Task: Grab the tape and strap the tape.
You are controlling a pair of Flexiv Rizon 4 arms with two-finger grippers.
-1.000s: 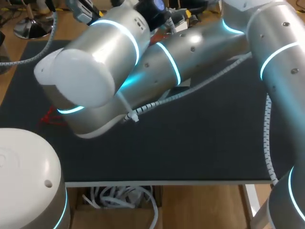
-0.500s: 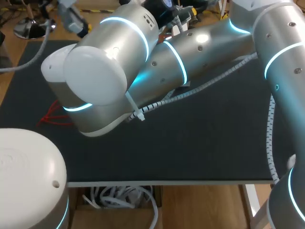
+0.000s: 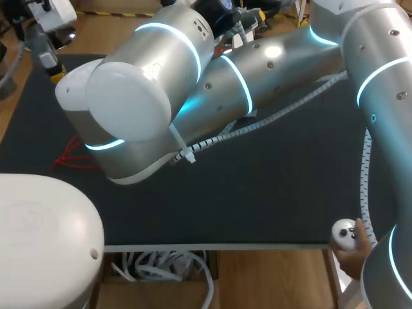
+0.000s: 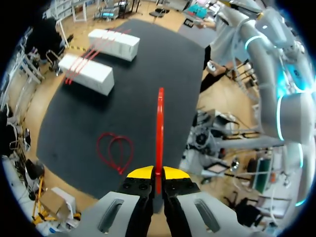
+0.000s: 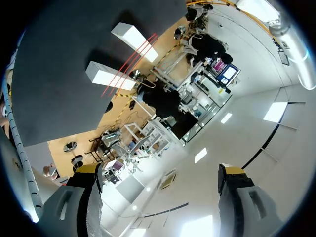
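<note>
left jaws pinching red tape (image 4: 160, 128) | tape long axis straight ahead of them | right jaws spread wide

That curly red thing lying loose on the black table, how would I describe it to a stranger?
Start at the black table, with two white boxes at its far end. Nearer the left fingers, the red looped strap lies flat on the table. It alone is curled into two loops: the box straps run straight across the boxes, and the held strap stands upright between the fingers.
</note>
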